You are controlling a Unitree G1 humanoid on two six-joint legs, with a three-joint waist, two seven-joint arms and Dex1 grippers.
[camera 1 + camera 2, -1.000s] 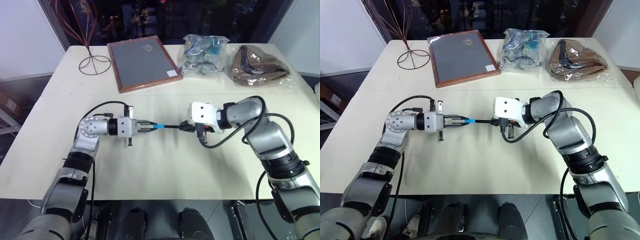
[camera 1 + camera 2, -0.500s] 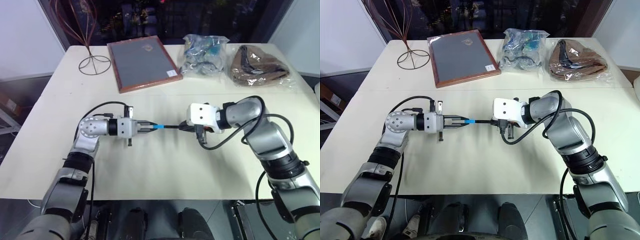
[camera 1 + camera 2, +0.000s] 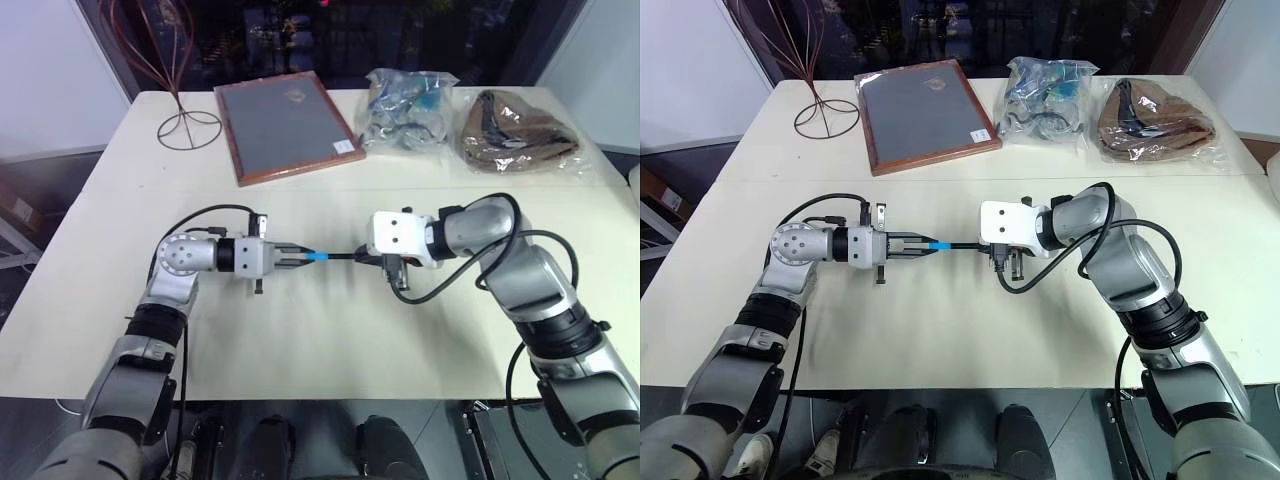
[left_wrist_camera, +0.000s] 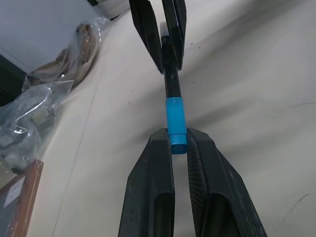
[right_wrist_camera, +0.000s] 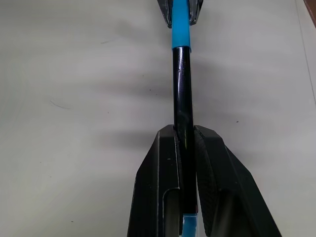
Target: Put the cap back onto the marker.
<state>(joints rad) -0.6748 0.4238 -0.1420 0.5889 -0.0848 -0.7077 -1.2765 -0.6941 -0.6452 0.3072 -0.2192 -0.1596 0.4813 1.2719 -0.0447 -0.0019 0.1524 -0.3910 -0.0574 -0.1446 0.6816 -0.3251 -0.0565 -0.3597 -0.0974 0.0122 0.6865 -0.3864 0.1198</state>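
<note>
- One cream table [image 3: 330,350] carries everything.
- One wooden-framed board [image 3: 286,126] lies at the far side, beside one wire stand [image 3: 187,128].
- Two plastic bags sit far right: one clear [image 3: 408,108], one holding brown cloth [image 3: 515,131].
- One left gripper [image 3: 296,258] is clamped on the one blue cap [image 3: 316,256].
- One right gripper [image 3: 368,258] pinches the one black marker [image 3: 342,256], held level above the table's middle, cap seated on its end.

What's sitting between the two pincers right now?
The marker bridges them above the table: the left pincer is shut on the cap, the right pincer is shut on the black barrel. Both wrist views show cap and barrel meeting.
</note>
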